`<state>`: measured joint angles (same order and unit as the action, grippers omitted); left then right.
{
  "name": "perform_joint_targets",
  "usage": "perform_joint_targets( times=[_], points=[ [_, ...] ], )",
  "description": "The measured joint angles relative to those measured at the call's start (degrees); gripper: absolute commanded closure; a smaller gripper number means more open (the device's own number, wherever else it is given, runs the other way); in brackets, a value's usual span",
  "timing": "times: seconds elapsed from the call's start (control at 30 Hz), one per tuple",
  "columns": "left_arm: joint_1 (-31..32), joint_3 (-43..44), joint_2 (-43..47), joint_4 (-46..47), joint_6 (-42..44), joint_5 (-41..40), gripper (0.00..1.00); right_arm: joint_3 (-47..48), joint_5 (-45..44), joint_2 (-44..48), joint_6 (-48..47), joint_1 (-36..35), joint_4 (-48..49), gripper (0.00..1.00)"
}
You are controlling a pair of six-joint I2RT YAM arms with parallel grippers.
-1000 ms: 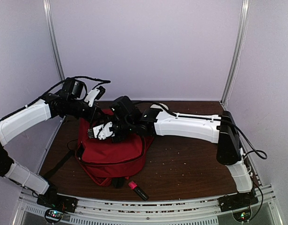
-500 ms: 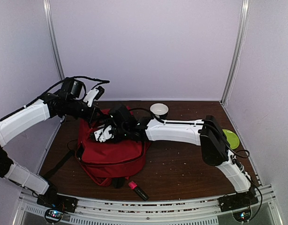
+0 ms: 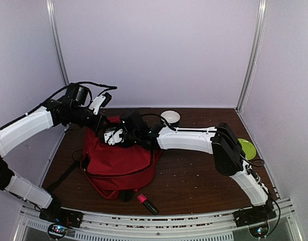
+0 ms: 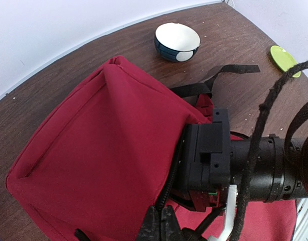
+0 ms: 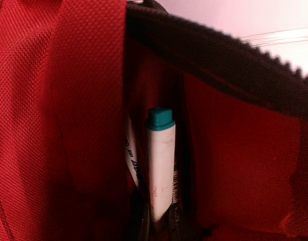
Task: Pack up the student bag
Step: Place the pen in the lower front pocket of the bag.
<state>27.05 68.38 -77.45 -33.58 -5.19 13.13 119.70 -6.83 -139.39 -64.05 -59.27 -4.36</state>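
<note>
The red student bag [image 3: 119, 163] lies on the table's left half, with its mouth at the far end. My left gripper [image 3: 102, 125] is shut on the bag's zipper edge [image 4: 175, 170] and holds the mouth up; its fingertips [image 4: 164, 226] show pinched together in the left wrist view. My right gripper [image 3: 114, 135] reaches into the mouth and is slightly open around a white marker with a teal cap [image 5: 160, 165], which points into the red lining [image 5: 234, 150]. A second white pen with dark print [image 5: 132, 163] lies just behind the marker.
A pink and black highlighter [image 3: 147, 203] lies on the table in front of the bag. A white bowl with a dark outside [image 3: 170, 118] stands at the back, and a green plate [image 3: 246, 148] lies at the right. A black strap [image 3: 63, 176] trails to the bag's left.
My right gripper has moved back and down along the bag into its mouth beside my left gripper, and the right arm's elbow has swung nearer. The left arm has held still.
</note>
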Motion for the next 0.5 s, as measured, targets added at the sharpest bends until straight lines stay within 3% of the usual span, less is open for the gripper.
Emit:
perform_joint_targets(
  times=[0.13, 0.23, 0.37, 0.5],
  points=[
    [0.0, 0.0, 0.0, 0.0, 0.0, 0.28, 1.0, 0.66, -1.68, -0.2, 1.36, -0.13, 0.35, 0.77],
    [0.0, 0.0, 0.0, 0.17, 0.0, 0.44, 1.0, 5.53, -3.82, -2.75, 1.66, -0.13, 0.04, 0.53],
    [-0.44, 0.44, 0.0, 0.74, 0.07, 0.37, 1.0, 8.28, -5.29, -5.01, 1.62, -0.57, -0.17, 0.48],
    [-0.39, 0.44, 0.0, 0.5, 0.15, 0.44, 1.0, 3.76, -4.07, -3.13, 1.79, -0.66, 0.22, 0.47]
  ],
)
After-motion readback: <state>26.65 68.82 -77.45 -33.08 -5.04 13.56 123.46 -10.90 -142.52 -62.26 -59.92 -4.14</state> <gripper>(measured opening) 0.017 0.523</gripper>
